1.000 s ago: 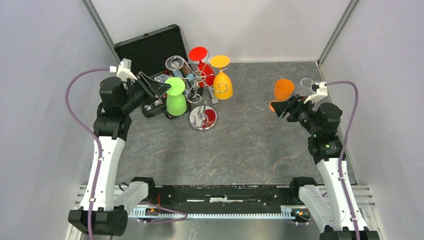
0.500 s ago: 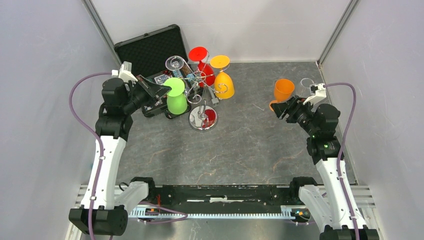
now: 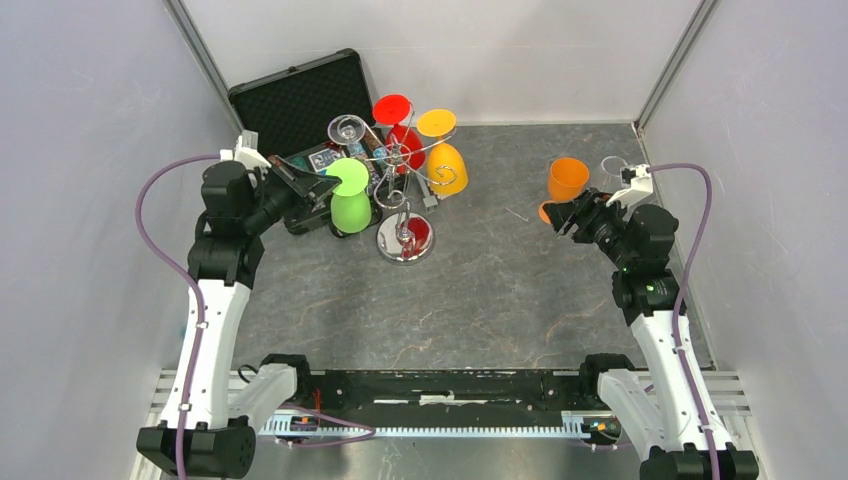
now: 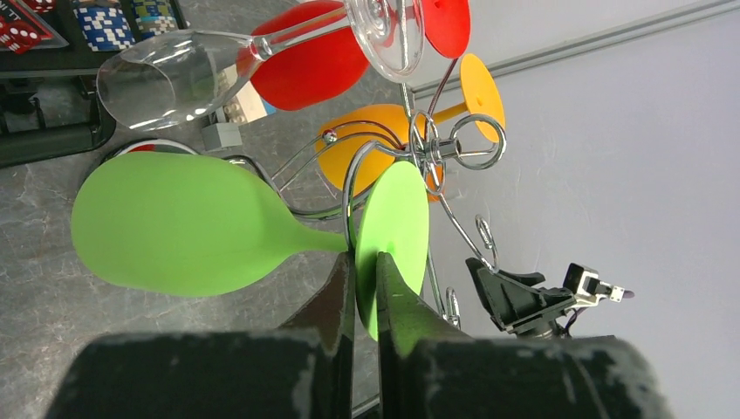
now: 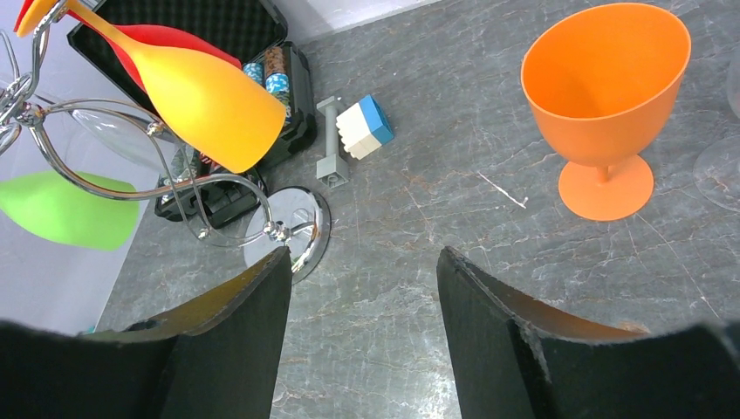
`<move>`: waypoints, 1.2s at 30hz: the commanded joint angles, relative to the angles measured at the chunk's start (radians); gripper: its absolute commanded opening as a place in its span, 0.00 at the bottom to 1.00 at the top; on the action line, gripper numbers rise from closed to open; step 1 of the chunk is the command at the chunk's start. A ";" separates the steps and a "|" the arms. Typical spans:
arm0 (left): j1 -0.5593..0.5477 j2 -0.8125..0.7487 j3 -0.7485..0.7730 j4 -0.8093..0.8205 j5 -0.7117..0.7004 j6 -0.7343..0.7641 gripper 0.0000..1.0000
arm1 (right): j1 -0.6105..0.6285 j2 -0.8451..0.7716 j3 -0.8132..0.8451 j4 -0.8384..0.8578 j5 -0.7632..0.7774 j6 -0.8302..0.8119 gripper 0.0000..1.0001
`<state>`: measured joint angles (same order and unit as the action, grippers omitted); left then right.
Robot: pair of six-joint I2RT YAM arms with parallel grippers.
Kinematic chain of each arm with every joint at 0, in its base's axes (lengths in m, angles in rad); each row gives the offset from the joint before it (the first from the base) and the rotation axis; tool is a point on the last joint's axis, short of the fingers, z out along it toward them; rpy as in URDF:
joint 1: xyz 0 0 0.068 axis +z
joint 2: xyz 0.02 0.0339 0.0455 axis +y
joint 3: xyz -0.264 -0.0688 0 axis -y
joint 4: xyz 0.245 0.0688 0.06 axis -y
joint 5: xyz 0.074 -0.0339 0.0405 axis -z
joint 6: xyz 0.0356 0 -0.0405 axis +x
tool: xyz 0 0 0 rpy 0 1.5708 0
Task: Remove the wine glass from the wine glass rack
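The silver wire rack stands on its round mirror base by the black case. A green wine glass hangs from it upside down, along with a clear glass, a red glass and a yellow glass. My left gripper is shut on the green glass's foot disc. Its stem still sits in a wire hook arm. My right gripper is open and empty, high over the table near an orange glass.
The black case of chips lies open behind the rack. A white-and-blue block and a grey piece lie near the rack base. A clear glass stands to the right of the orange glass. Walls close in on both sides.
My left gripper has barely moved and has just closed on the green glass's foot. The rack's top and its hanging glasses have shifted a little left. The right arm has barely moved.
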<state>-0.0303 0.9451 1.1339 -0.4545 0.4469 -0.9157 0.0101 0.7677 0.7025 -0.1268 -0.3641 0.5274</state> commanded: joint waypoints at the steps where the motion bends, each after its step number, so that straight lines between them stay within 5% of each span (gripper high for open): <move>1: 0.004 -0.046 0.065 0.114 -0.021 -0.038 0.02 | -0.004 -0.009 0.020 0.044 0.007 -0.006 0.67; 4: 0.003 -0.048 0.047 0.113 -0.020 -0.037 0.03 | -0.004 -0.010 0.016 0.044 0.006 -0.004 0.67; 8: 0.003 -0.051 0.034 0.090 -0.024 -0.012 0.33 | -0.004 -0.011 0.012 0.044 0.002 -0.004 0.67; 12: 0.003 -0.051 0.044 0.067 -0.022 0.014 0.53 | -0.004 -0.013 0.003 0.043 0.004 -0.006 0.67; 17: 0.003 -0.045 0.066 0.005 -0.035 0.066 0.58 | -0.004 -0.016 -0.006 0.039 0.011 -0.009 0.67; 24: 0.003 -0.063 -0.002 0.024 -0.017 0.034 0.46 | -0.004 -0.022 -0.016 0.034 0.019 -0.010 0.67; 36: 0.003 -0.082 -0.022 0.094 -0.015 -0.040 0.09 | -0.005 -0.024 -0.029 0.029 0.042 -0.020 0.67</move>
<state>-0.0299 0.8833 1.1088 -0.4313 0.4202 -0.9188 0.0101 0.7536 0.6834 -0.1276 -0.3408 0.5259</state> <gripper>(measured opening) 0.136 0.669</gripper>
